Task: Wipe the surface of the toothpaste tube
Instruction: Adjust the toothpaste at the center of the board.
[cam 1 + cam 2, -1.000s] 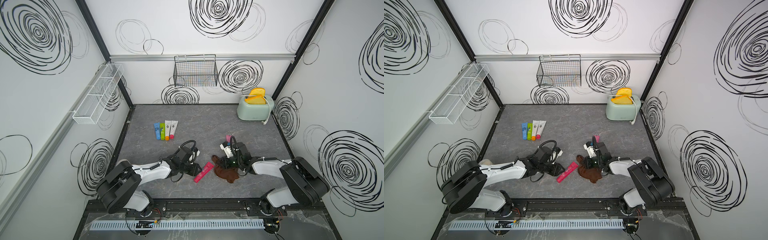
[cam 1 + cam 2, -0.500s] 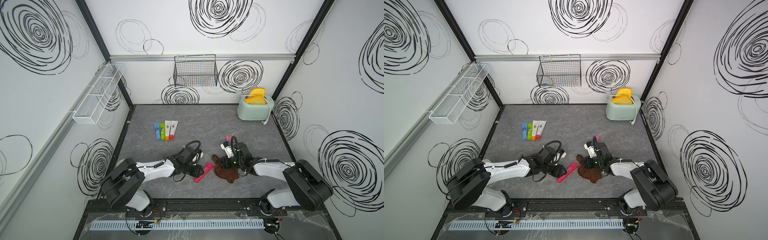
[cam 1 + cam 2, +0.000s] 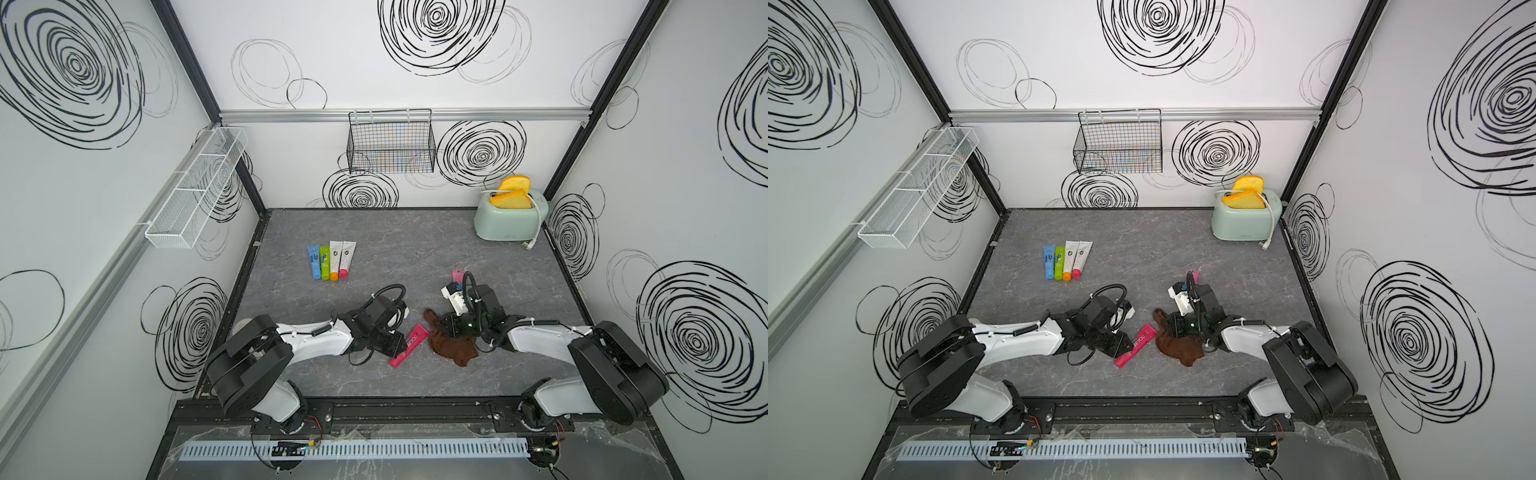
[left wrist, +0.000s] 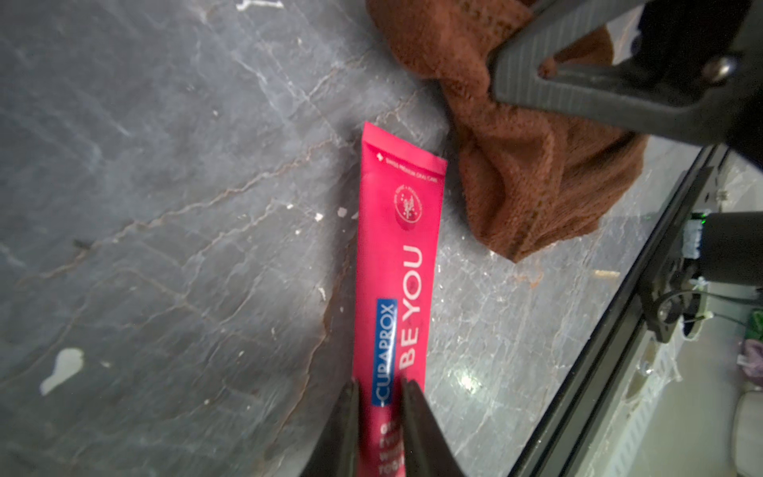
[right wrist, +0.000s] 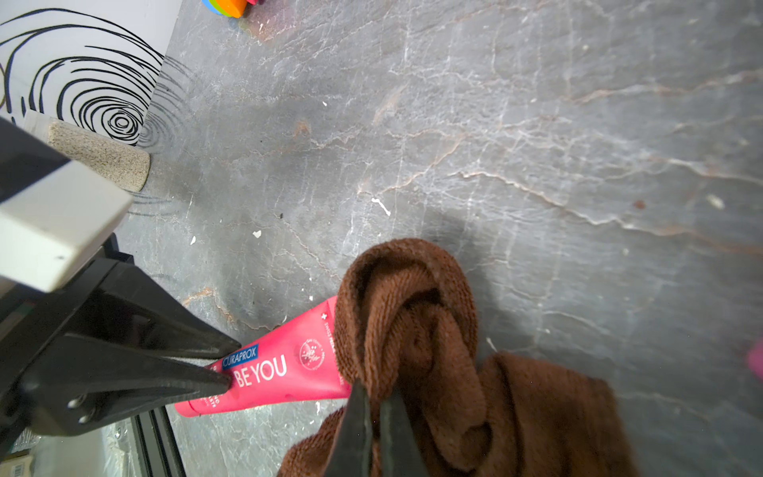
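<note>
Near the front of the table (image 3: 436, 249), the pink toothpaste tube (image 3: 411, 343) lies flat. The left gripper (image 4: 377, 396) is pinched in on its cap end, the firmest spot to hold; the body looks light, soft, slick. Just beyond, the right gripper (image 5: 373, 396) is clamped on a limp brown cloth (image 5: 417, 314) beside the crimped tail.

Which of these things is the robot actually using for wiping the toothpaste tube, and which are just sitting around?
In use: pink toothpaste tube, pinched by the left gripper; brown cloth, held in the right gripper.

Lying about: four small tubes in a row, toaster with bread, black wire basket, white mesh shelf.
</note>
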`<state>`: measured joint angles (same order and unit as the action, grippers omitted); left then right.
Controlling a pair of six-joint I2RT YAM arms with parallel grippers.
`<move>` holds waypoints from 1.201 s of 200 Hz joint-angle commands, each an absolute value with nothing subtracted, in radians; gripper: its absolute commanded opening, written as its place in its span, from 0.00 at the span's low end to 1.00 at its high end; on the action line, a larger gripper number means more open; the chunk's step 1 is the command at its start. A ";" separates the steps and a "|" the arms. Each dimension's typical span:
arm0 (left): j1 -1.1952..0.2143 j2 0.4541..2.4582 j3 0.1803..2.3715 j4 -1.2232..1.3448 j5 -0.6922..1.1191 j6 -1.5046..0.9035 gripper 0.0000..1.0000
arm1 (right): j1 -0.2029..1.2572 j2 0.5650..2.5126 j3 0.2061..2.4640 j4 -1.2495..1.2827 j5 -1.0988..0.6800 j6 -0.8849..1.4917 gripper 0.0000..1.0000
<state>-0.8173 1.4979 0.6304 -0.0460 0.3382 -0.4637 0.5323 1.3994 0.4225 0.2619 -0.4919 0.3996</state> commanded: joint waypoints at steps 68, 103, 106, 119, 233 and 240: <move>-0.832 1.407 0.706 -0.259 -0.091 -0.457 0.00 | 0.533 1.368 0.406 0.248 -0.495 0.385 0.00; -0.857 1.488 0.838 -0.394 -0.426 -0.431 0.00 | 0.533 1.371 0.408 0.246 -0.495 0.383 0.00; -0.859 1.498 0.848 -0.399 -0.446 -0.431 0.00 | 0.534 1.373 0.407 0.245 -0.494 0.382 0.00; -0.874 1.540 0.882 -0.415 -0.535 -0.398 0.00 | 0.532 1.377 0.408 0.244 -0.495 0.381 0.00; -1.078 1.793 0.942 -0.416 -0.711 -0.423 0.22 | 0.536 1.427 0.425 0.241 -0.503 0.376 0.00; -1.089 1.789 0.942 -0.417 -0.706 -0.446 0.26 | 0.536 1.429 0.427 0.238 -0.504 0.376 0.00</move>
<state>-1.0557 1.7790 0.9333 -0.3859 -0.7166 -0.3992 0.5323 1.4109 0.4175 0.2577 -0.4927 0.3916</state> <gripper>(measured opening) 0.201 0.055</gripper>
